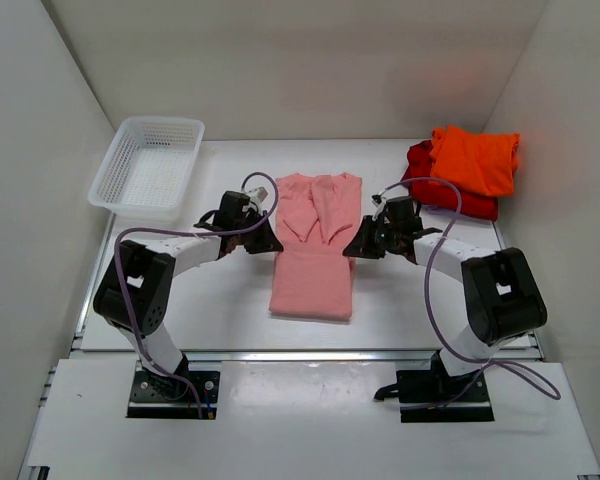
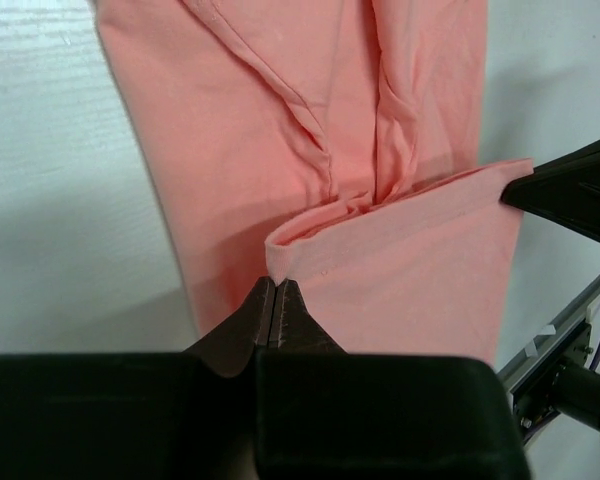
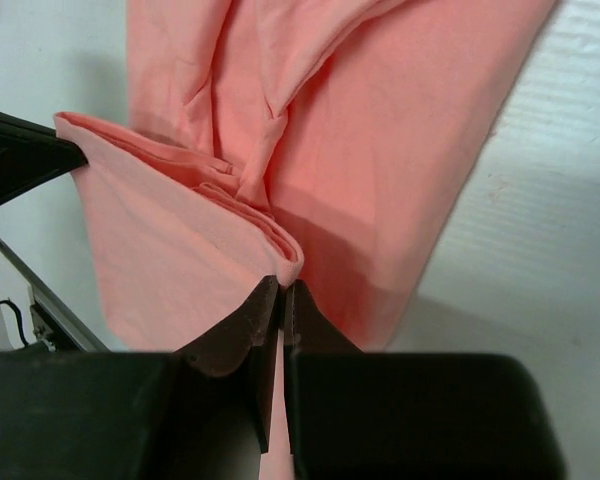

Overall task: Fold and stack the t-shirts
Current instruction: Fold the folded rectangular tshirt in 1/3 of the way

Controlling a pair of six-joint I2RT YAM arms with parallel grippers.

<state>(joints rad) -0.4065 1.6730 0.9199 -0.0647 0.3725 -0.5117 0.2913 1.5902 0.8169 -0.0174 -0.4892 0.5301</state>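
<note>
Top view: salmon-pink shirt (image 1: 315, 265) lies mid-desk, long axis running from far edge to near edge, already narrowed to a strip with the sleeves tucked in. Left gripper (image 1: 267, 240) and right gripper (image 1: 358, 247) sit on its two long sides, level with each other. My guess is the mirrored grip is there so the flap travels square in the crosswise fold. Orange shirt (image 1: 477, 160) sits folded on the red shirt (image 1: 425, 185) at the far right corner, so that's the stack. White basket (image 1: 145, 165) at the far left corner, not involved.

Left wrist: jaws clamped on the flap's left corner, cloth pinched right at the tips. Flap edge runs across to the other claw. Creases bunch under the fold mid-strip.

Right wrist: same on the right corner, jaws pinching several layers. Cloth is soft and matte and sags slightly between the grips.
</note>
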